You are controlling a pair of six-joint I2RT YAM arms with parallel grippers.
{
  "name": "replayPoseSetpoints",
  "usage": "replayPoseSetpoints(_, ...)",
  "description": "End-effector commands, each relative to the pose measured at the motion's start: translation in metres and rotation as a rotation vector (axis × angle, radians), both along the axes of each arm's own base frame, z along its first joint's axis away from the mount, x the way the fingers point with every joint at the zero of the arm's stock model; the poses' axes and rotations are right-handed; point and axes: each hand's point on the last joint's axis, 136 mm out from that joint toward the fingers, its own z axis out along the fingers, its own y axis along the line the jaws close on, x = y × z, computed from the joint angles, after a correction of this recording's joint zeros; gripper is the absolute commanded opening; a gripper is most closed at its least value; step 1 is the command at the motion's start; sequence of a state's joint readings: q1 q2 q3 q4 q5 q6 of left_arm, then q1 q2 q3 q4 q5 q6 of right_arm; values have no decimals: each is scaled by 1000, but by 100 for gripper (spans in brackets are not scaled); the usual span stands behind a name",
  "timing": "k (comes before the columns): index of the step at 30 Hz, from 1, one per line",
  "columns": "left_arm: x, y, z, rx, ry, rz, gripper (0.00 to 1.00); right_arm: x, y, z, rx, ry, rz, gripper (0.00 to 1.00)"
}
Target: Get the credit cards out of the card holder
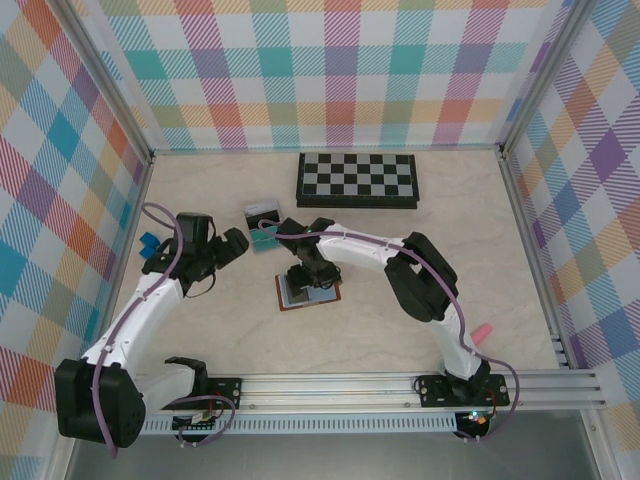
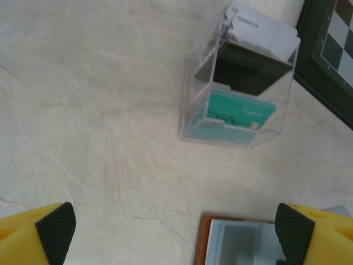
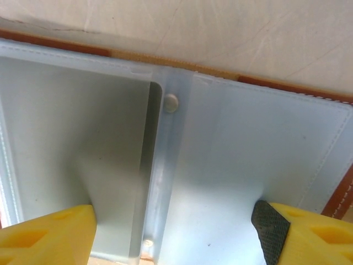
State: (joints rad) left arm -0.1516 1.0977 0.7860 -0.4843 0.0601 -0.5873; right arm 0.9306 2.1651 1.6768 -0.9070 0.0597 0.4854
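The card holder (image 1: 309, 295) lies spread open on the table, brown edge outside, blue-grey lining (image 3: 248, 154) up. My right gripper (image 1: 306, 280) hangs open just above it, its fingers (image 3: 273, 226) straddling the spine with its metal stud (image 3: 171, 102). A darker grey panel (image 3: 83, 149) covers the left half; I cannot tell whether it is a card or a pocket. A teal credit card (image 2: 238, 113) and a dark one (image 2: 251, 66) stand in the clear tray (image 2: 190, 110). My left gripper (image 2: 175, 237) is open and holds nothing, left of tray and holder (image 2: 234, 243).
A black-and-grey chessboard (image 1: 357, 180) lies at the back, to the right of the tray (image 1: 263, 228). A white slip (image 2: 259, 27) leans in the tray's rear. A small blue block (image 1: 150, 243) sits by the left wall, a pink object (image 1: 483, 331) at the right.
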Motion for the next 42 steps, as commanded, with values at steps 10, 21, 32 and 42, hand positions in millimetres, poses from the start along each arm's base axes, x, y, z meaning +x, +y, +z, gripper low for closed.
replayPoseSetpoints(10,-23,-60,-30,-323,174,-164,72,-15,-30,-32,-100,75,-44,68)
replayPoseSetpoints(21,-43,-106,-61,-385,309,-300,42,-16,-32,-34,-86,88,-59,62)
replayPoseSetpoints(32,-55,-129,-85,-376,373,-304,28,-17,-29,-27,-59,88,-65,60)
replayPoseSetpoints(42,-45,-142,-94,-404,370,-316,24,-19,-29,-29,-54,95,-65,58)
